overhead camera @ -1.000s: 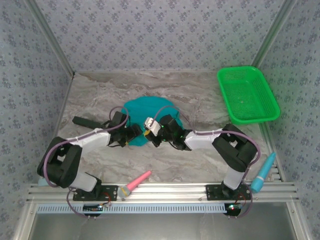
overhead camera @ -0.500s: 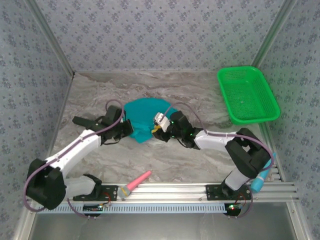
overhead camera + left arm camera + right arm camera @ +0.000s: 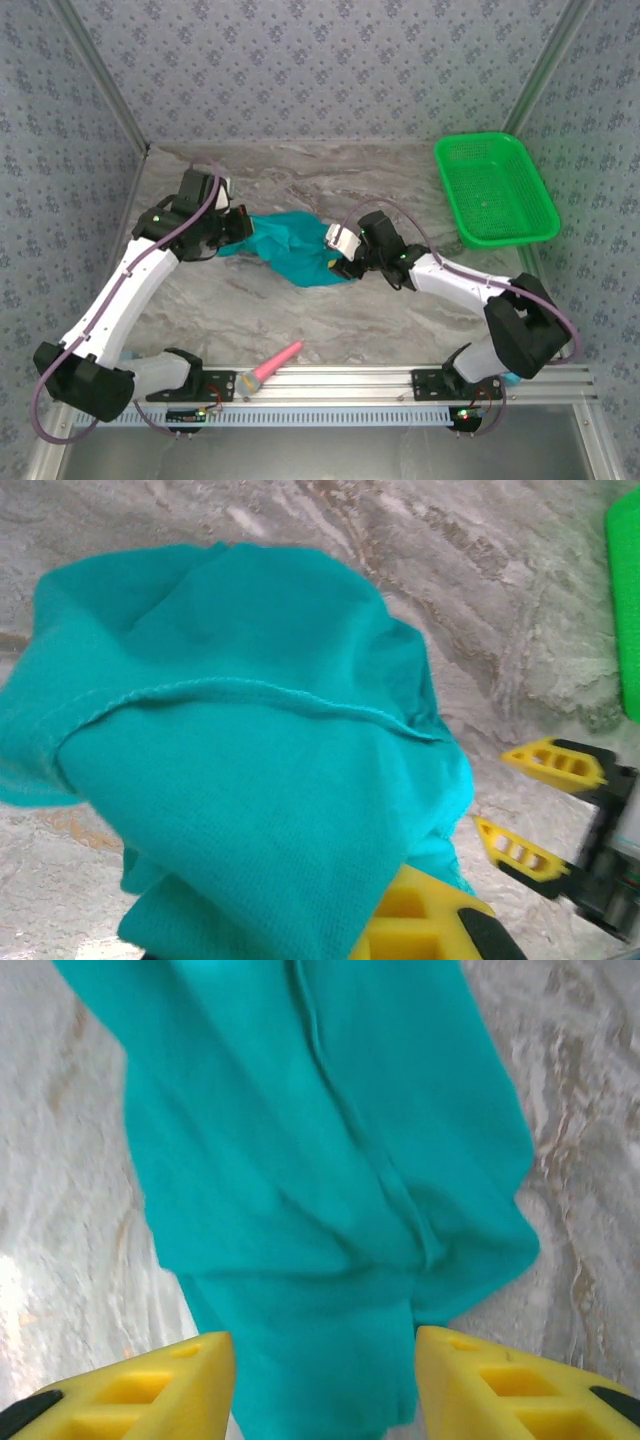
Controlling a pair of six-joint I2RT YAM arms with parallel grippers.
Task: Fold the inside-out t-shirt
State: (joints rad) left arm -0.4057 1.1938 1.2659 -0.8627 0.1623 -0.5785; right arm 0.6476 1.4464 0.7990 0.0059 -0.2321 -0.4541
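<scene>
Inside-out t-shirt (image 3: 295, 252) pinched by left gripper (image 3: 238, 240); right gripper (image 3: 335, 266) parted; green basket (image 3: 495, 190) well apart.

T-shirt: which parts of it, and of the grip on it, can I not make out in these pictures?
- Top view: the t-shirt is bunched and small; collar, tag and sleeves cannot be told apart.
- Left wrist view: cloth covers the left tool, also cut by the bottom edge; where it pinches is hidden.
- Right wrist view: the cloth's end runs off the bottom edge between the fingers of the open right tool.
</scene>
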